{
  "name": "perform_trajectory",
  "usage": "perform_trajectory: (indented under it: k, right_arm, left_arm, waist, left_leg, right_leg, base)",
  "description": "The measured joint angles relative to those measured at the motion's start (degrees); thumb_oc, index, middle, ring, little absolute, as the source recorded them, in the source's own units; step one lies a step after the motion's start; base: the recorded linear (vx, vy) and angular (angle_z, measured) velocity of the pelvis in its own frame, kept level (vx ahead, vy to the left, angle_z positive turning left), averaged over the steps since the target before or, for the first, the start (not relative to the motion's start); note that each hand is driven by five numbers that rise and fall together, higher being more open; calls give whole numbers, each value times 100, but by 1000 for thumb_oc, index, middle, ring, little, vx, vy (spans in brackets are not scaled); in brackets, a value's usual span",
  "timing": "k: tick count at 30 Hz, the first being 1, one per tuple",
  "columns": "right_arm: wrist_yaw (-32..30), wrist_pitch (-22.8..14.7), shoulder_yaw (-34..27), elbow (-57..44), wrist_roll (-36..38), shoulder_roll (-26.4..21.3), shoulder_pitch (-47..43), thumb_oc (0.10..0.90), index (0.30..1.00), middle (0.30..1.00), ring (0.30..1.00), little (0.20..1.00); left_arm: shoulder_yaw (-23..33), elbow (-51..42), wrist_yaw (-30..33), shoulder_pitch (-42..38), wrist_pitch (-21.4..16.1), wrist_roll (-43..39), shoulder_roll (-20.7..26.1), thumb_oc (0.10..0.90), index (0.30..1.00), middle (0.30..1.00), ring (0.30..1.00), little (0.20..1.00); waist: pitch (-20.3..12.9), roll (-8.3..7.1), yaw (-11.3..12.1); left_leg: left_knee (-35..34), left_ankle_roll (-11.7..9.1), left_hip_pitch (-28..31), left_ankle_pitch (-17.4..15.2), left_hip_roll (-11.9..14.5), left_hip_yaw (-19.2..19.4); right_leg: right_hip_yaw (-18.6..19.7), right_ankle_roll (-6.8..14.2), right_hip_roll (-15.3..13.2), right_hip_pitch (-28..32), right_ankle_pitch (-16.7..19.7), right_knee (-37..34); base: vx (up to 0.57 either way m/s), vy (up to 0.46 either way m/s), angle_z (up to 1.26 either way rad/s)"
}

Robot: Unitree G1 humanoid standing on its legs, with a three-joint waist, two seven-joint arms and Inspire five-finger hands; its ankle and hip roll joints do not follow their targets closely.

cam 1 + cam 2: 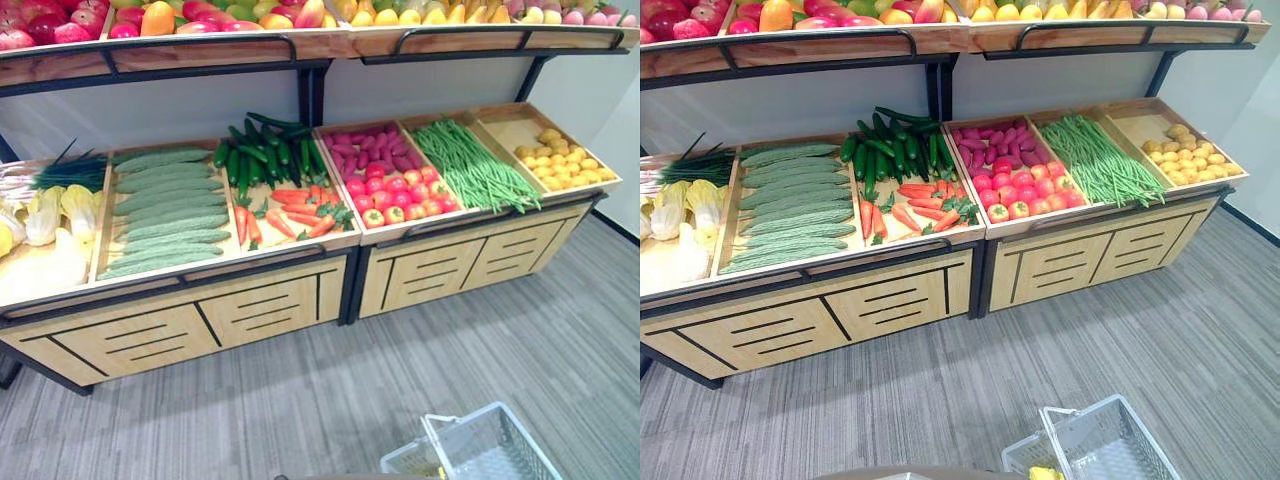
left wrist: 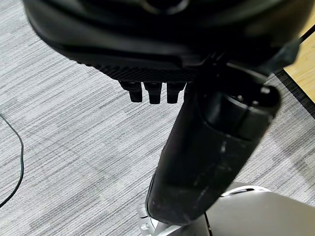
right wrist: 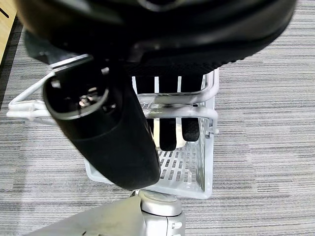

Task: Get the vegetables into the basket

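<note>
Right hand (image 3: 167,98) curled round the white handles (image 3: 182,105) of the white basket (image 3: 197,167), which hangs over the grey carpet floor (image 1: 300,400). Basket also shows at the bottom of the head views, in front of the stand, with something yellow in it (image 1: 1044,473); can't tell what. Left hand (image 2: 153,83) hangs over the carpet, fingers bent at the tips, holding nothing, thumb clear of them. Vegetables all sit in the wooden stand's (image 1: 250,300) trays: pale green cucumbers (image 1: 160,210) in a stack, dark green cucumbers (image 1: 265,150) behind the carrots (image 1: 290,210), red tomatoes (image 1: 395,195) in front of purple sweet potatoes (image 1: 375,145), green beans (image 1: 470,165), yellow potatoes (image 1: 560,160) at far right, cabbages (image 1: 60,210) and spring onions (image 1: 60,172) at far left. Upper shelf (image 1: 200,50) carries fruit.
</note>
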Motion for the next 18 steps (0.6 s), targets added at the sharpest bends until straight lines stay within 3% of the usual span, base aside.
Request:
perform_trajectory:
  k: [18]
  right_arm:
    - [36,0,-3,60,-3,120,-43,400,300,300,300,300]
  left_arm:
    - [7,-1,-11,-39,-3,-5,107,900,1000,1000,1000,1000]
  waist:
    - [141,-205,89]
  left_leg:
    - [-1,40,-10,-37,-44,90]
  right_leg:
    - [19,-11,-62,-35,-23,6]
  base:
    - [5,46,-2]
